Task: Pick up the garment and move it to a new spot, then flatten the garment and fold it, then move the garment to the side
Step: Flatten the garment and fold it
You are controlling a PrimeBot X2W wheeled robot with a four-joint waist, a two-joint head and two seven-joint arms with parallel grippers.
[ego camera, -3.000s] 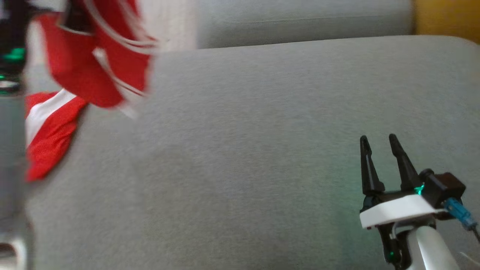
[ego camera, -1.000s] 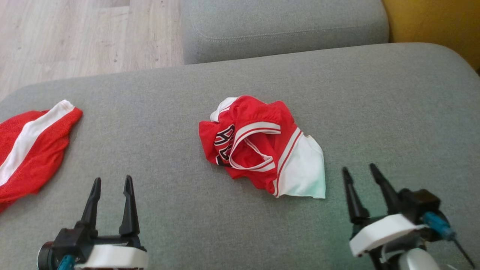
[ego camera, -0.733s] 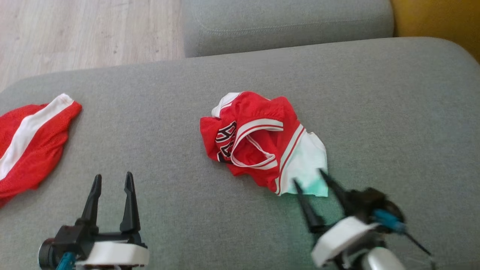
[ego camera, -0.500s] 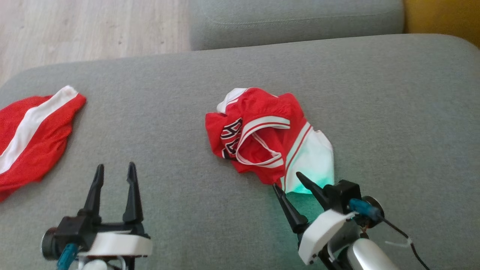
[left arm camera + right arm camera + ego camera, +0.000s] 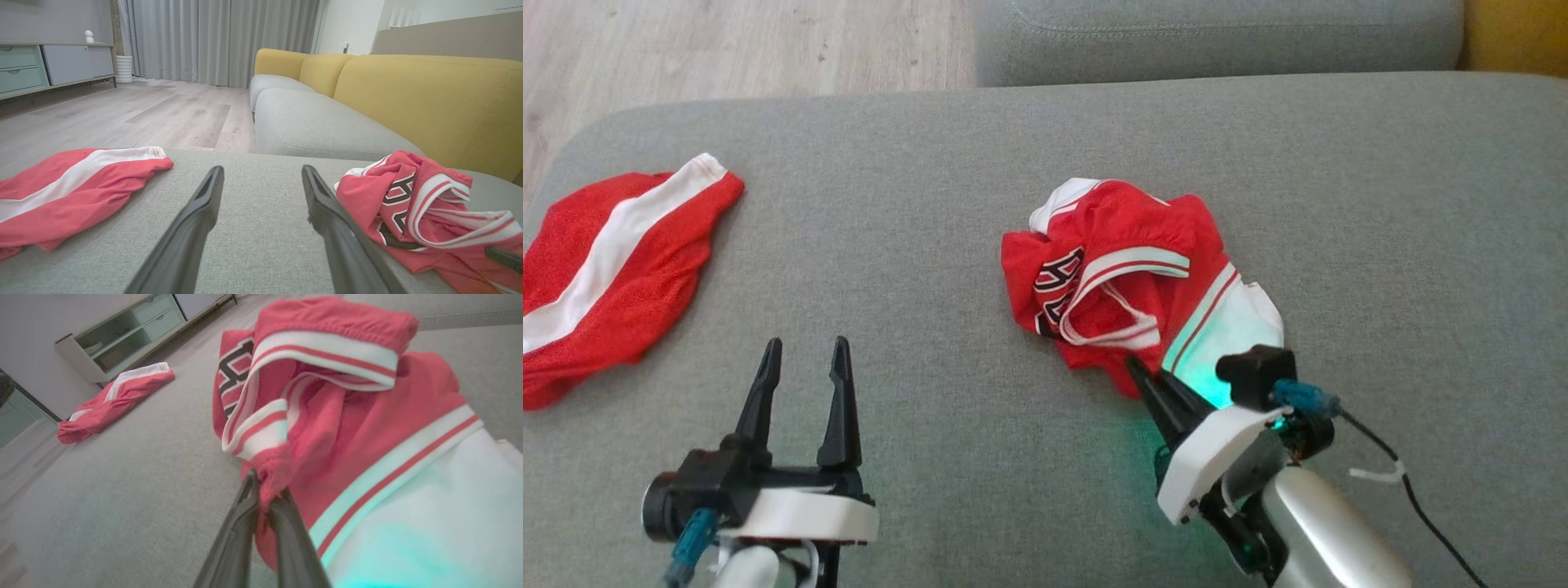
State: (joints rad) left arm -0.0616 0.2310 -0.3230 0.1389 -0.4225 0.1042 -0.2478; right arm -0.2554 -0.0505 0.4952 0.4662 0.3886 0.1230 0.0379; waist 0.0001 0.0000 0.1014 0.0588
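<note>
My right gripper (image 5: 1137, 371) is pinched almost closed on a fold of red cloth at the 6 o'clock edge of the jersey (image 5: 1123, 273). The wrist view shows the fabric caught between my two dark fingers (image 5: 241, 526). My left gripper (image 5: 805, 351) stands wide open over the grey sofa cushion (image 5: 931, 204), at the jersey's 8 o'clock and apart from it. The jersey is a crumpled red heap with white-and-red trim, black lettering and a white panel, lying slightly toward 3 o'clock of the cushion's middle. Its long axis runs from 10 o'clock to 4 o'clock, with the white panel at the 4 o'clock end. A red cloth with a white stripe (image 5: 613, 261) lies well apart at 9 o'clock.
</note>
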